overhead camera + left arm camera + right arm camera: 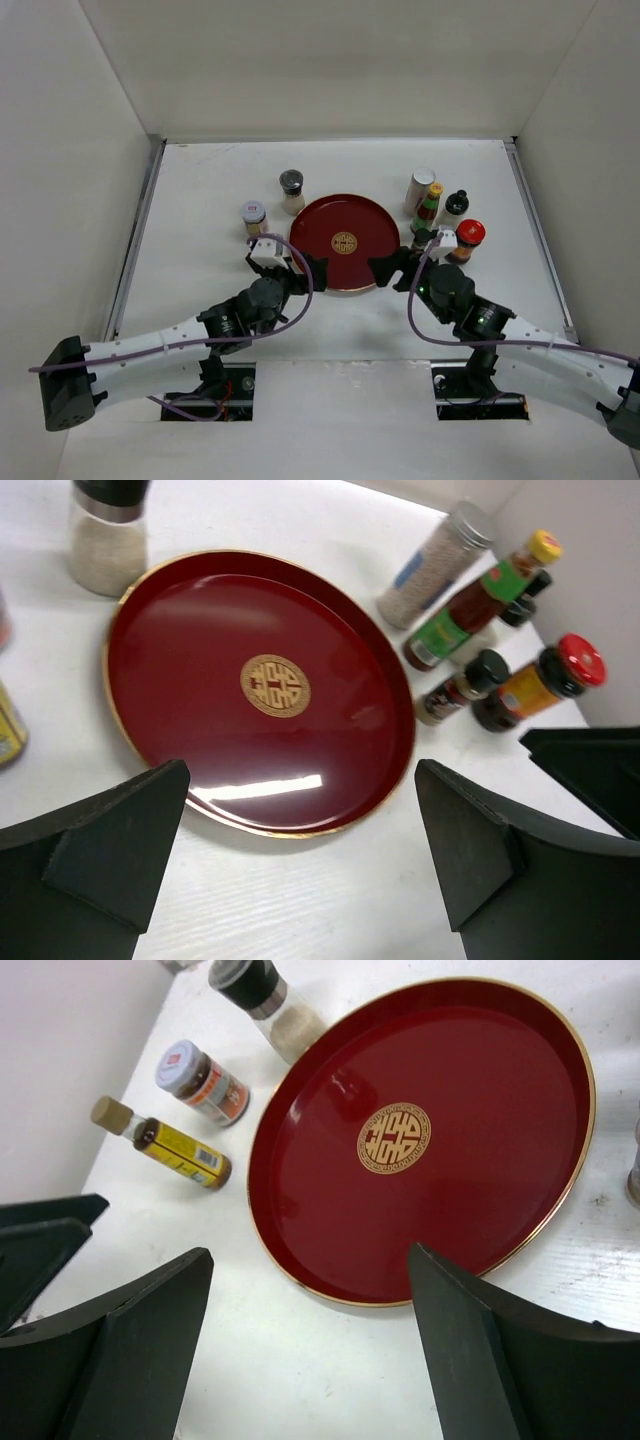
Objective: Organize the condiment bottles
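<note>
The round red tray [345, 243] lies mid-table. Left of it stand a black-capped shaker [292, 190] and a silver-lidded jar [254, 217]. A small yellow bottle [170, 1145] stands beside the jar. Right of the tray stand a tall white bottle [420, 190], a yellow-capped green-label bottle [430, 205], a black-capped bottle [456, 207], a small black-capped bottle [460, 688] and a red-capped jar [468, 240]. My left gripper [308, 268] is open and empty at the tray's near left rim. My right gripper [388, 268] is open and empty at the near right rim.
White walls enclose the table on the left, back and right. A metal rail [138, 235] runs along the left edge. Each gripper's black fingers show in its own wrist view, in front of the tray.
</note>
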